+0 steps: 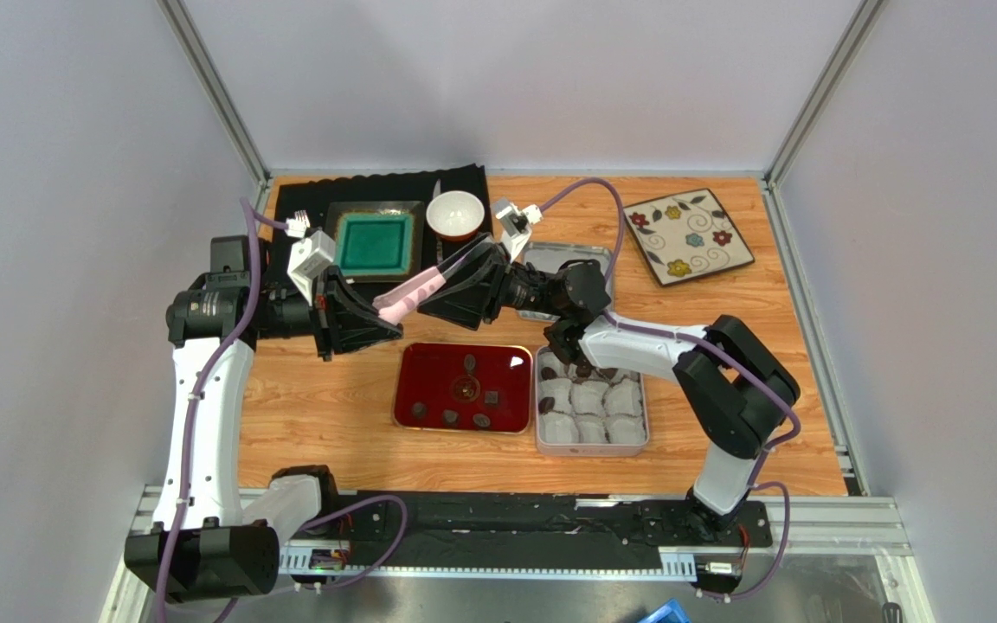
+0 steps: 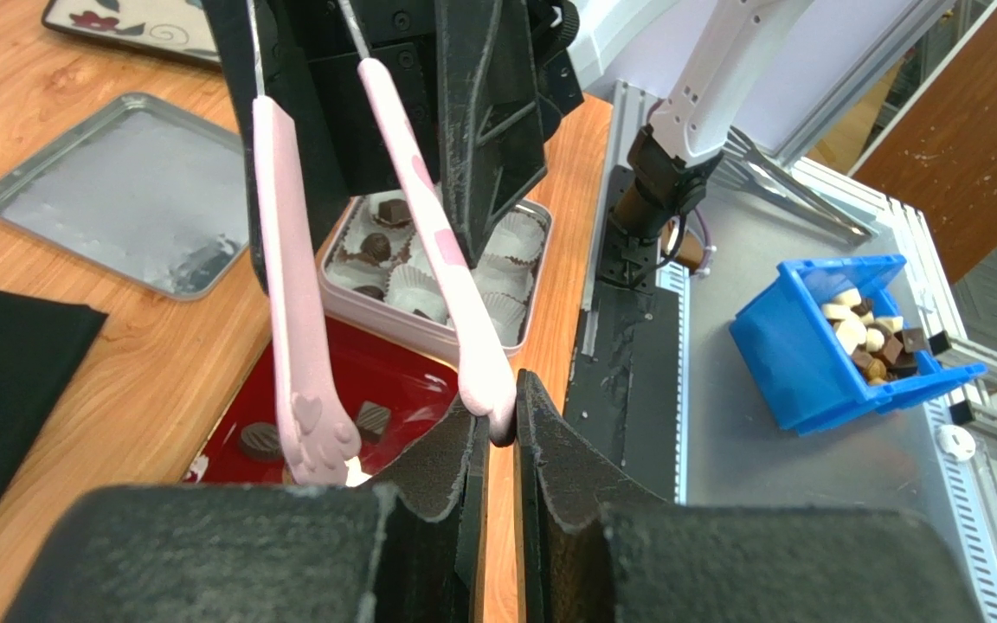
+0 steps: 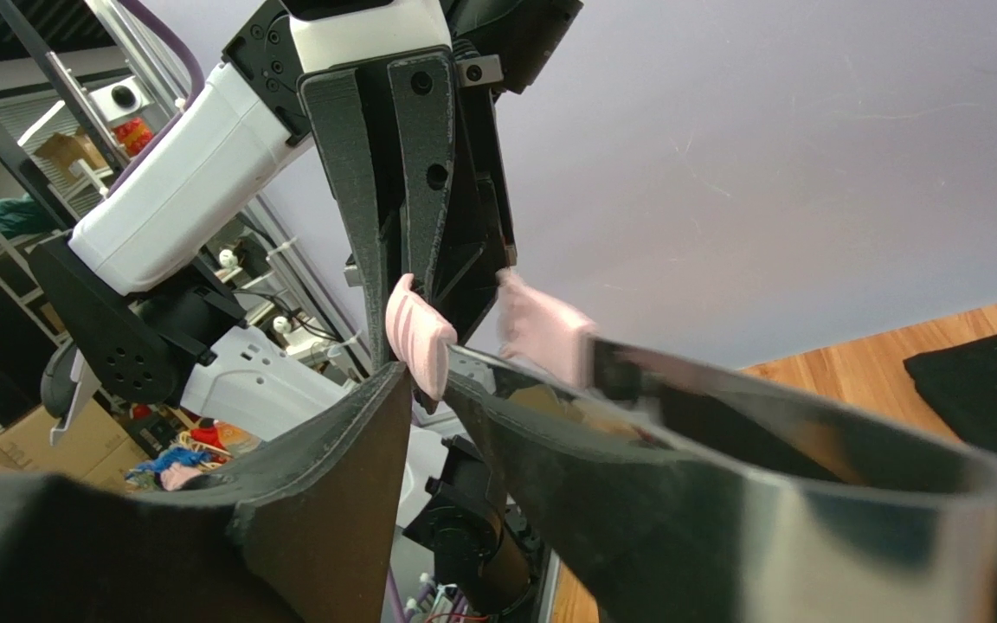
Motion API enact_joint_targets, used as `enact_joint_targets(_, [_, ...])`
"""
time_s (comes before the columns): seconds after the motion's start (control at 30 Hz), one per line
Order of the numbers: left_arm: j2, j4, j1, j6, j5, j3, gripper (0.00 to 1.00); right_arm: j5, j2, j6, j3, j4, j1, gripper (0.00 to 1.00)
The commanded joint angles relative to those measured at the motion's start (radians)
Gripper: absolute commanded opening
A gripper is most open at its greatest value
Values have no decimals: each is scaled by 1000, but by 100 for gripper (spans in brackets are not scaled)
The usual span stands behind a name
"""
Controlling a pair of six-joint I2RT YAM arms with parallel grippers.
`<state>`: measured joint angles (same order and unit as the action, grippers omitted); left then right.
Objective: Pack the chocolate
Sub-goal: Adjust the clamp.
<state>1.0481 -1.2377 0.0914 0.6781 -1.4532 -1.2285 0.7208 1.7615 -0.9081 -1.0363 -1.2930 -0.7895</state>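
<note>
Horizontally opposed, the left jaws clamp pink tongs (image 1: 402, 300) as the right jaws close on them.

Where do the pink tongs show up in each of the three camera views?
Top external: the pink tongs sit near picture centre, bridging the two end effectors.
Left wrist: the tongs' two pink legs run from top centre down to bottom centre.
Right wrist: two pink ends of the tongs show at centre, the metal handle running to the lower right.
Shared landmark: the left end effector, clamped on one leg.
</note>
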Motion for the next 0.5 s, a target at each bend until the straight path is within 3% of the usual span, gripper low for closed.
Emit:
enact_joint_targets(0.0, [-14,9,-5,-6,-312,-9,8,11,-3,-49,-28,-184,4,48])
enact_joint_targets(0.13, [-13,9,-7,-8,-312,-11,8,-6,-4,-72,-31,-193,9,43])
enact_joint_targets(0.23, [-16,11,-7,-11,-314,-12,8,-17,-8,-97,-30,-209,15,58])
enact_joint_targets(0.47, [-17,11,-5,-15,-312,-12,8,-34,-27,-117,-21,-210,35,57])
